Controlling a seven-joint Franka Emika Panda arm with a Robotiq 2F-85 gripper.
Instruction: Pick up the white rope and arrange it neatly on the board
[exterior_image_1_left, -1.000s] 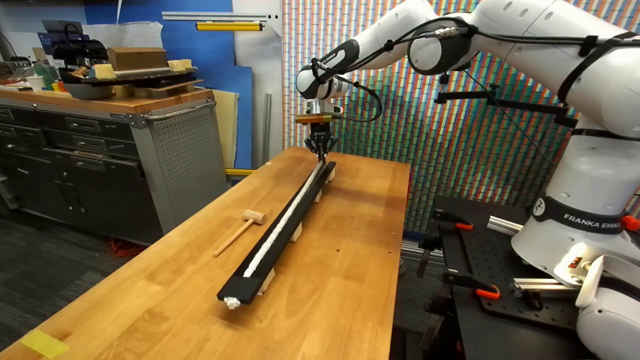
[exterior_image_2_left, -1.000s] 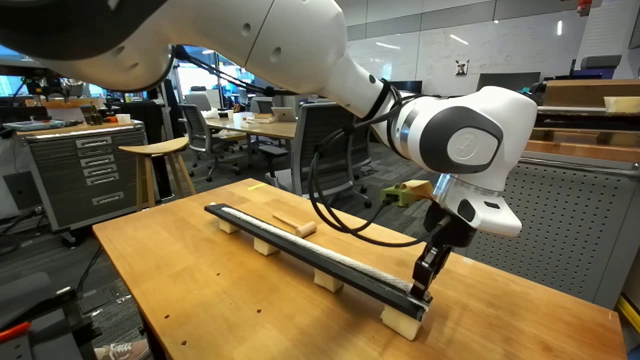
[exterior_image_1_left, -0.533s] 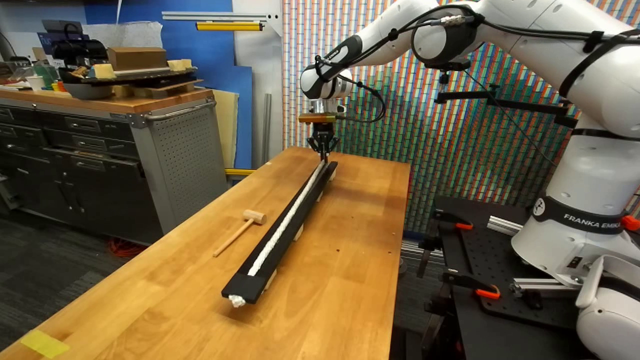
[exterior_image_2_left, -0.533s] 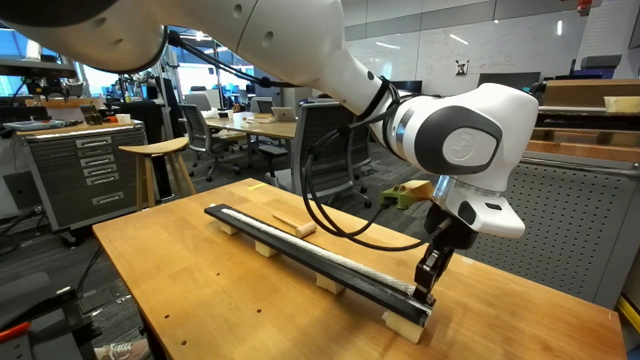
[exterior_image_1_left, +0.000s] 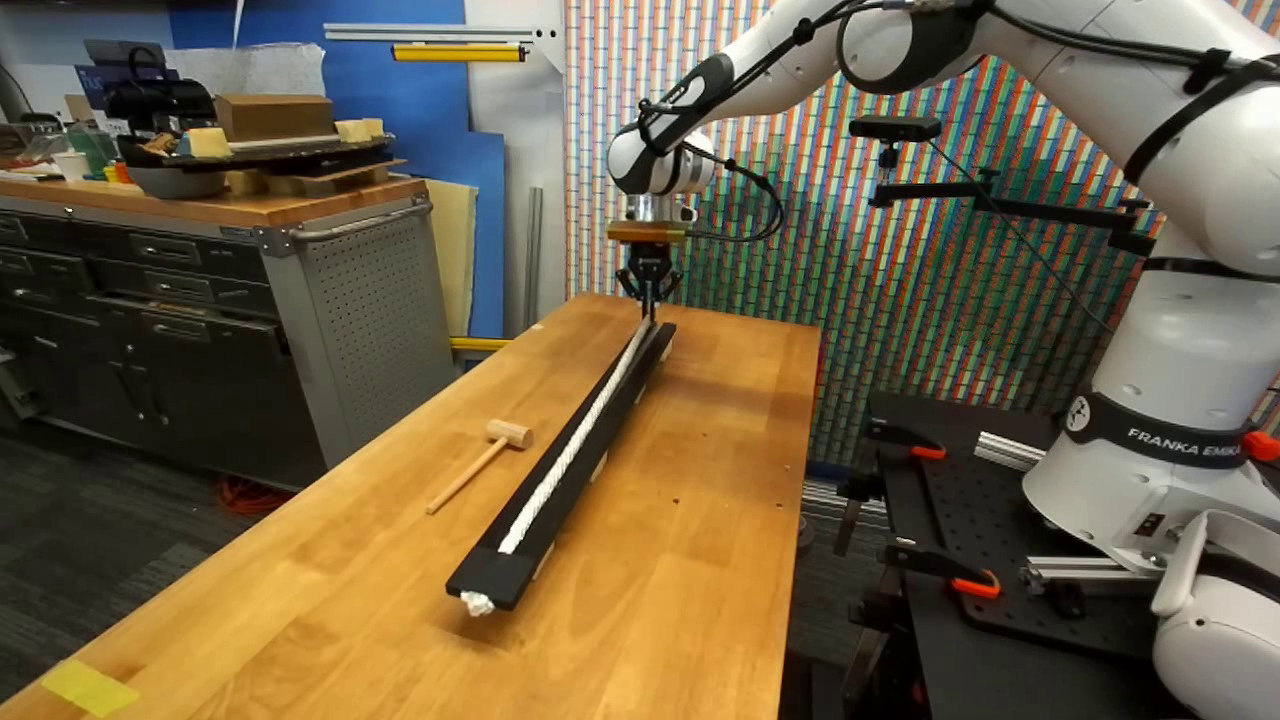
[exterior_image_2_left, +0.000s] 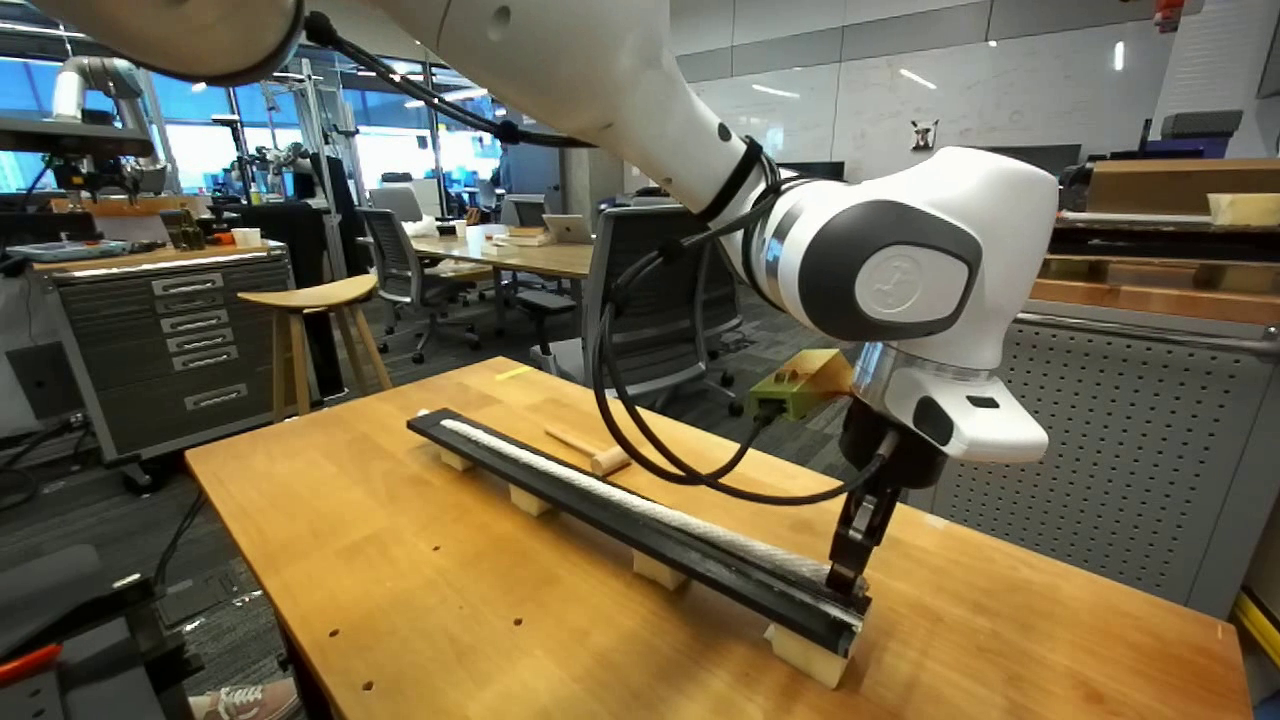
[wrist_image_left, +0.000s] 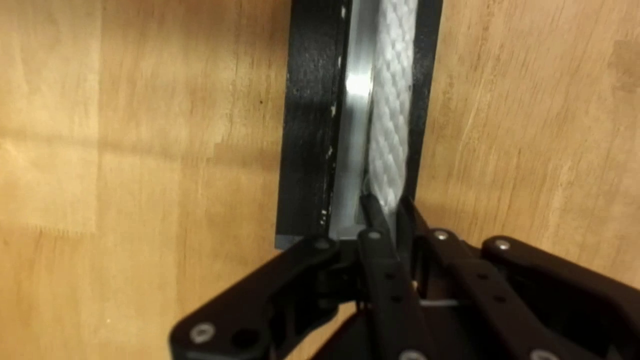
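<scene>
The white rope (exterior_image_1_left: 578, 440) lies lengthwise along the black board (exterior_image_1_left: 495, 577); both also show in the other exterior picture, rope (exterior_image_2_left: 640, 506) and board (exterior_image_2_left: 705, 570). At the end away from my gripper, a black band covers the rope and its frayed tip sticks out. My gripper (exterior_image_1_left: 649, 314) points down at the board's far end. In the wrist view my fingertips (wrist_image_left: 386, 204) close on both sides of the rope (wrist_image_left: 392, 100), near the end of the board (wrist_image_left: 310, 125). The rope beside a shiny groove narrows between them. The rope's end is hidden by my fingers.
The board rests on several small light blocks (exterior_image_2_left: 808, 652) on the wooden table (exterior_image_1_left: 690, 560). A wooden mallet (exterior_image_1_left: 510, 434) lies beside the board, also seen in an exterior view (exterior_image_2_left: 610, 460). A cable loop (exterior_image_2_left: 720, 490) hangs from my wrist over the table.
The board, rope and gripper have shifted slightly together toward the robot's base, mostly in the first half second. The arm's upper links have risen. The gripper stays at the rope's end.
</scene>
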